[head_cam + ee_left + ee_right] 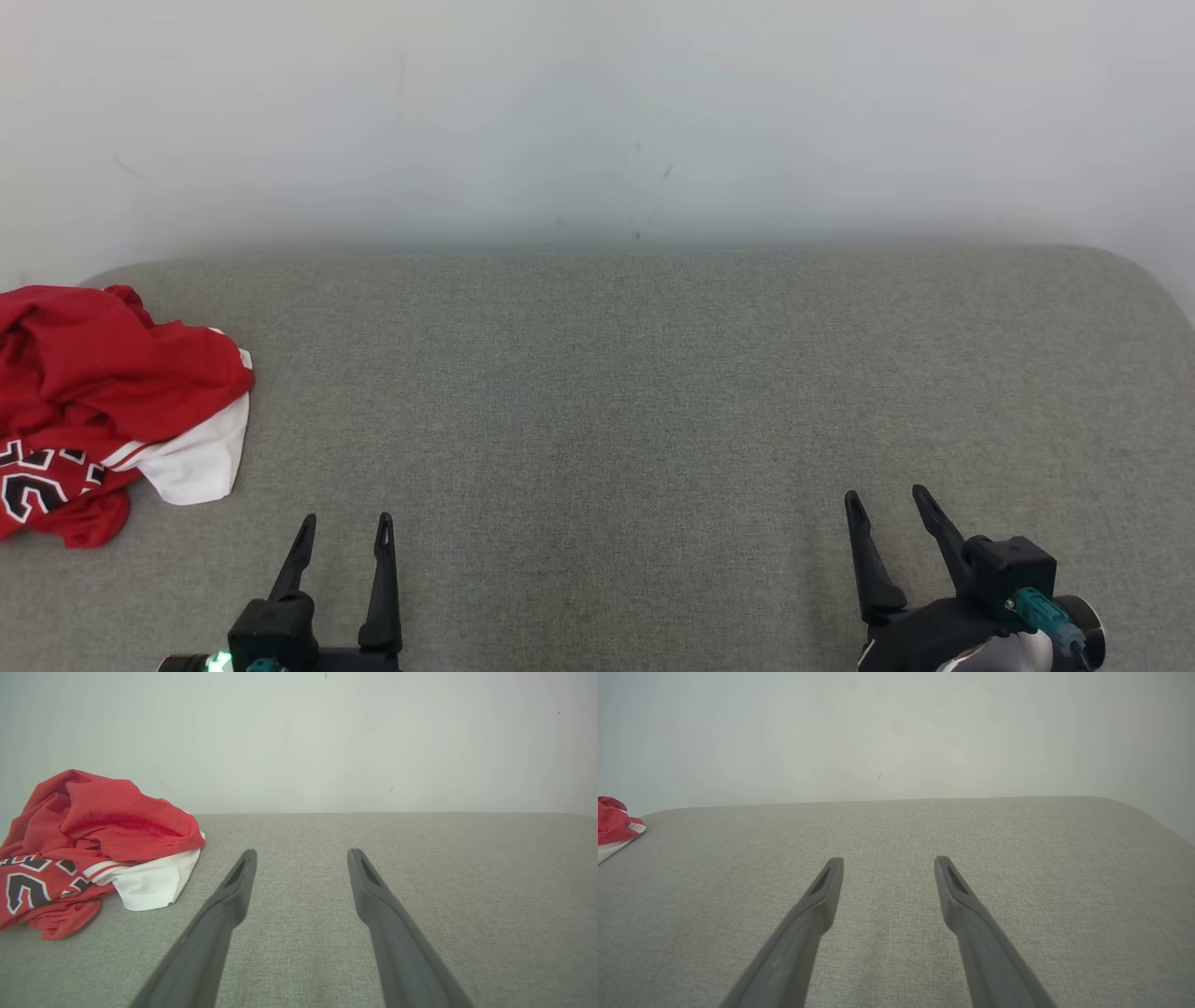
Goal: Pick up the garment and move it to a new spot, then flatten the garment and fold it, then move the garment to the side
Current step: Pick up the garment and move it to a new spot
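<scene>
A crumpled red garment (103,392) with a white part and black-and-white lettering lies bunched at the far left of the grey fabric surface (635,392). The left wrist view shows the garment (93,830) to the left of my fingers, and its edge (614,826) peeks in at the left of the right wrist view. My left gripper (345,527) hangs open at the lower left, to the right of the garment and apart from it. At the lower right my right gripper (887,499) stands open, holding nothing.
The grey surface has a rounded far right corner (1144,271) and meets a plain pale wall (597,121) at the back. Bare fabric stretches between and beyond the two grippers.
</scene>
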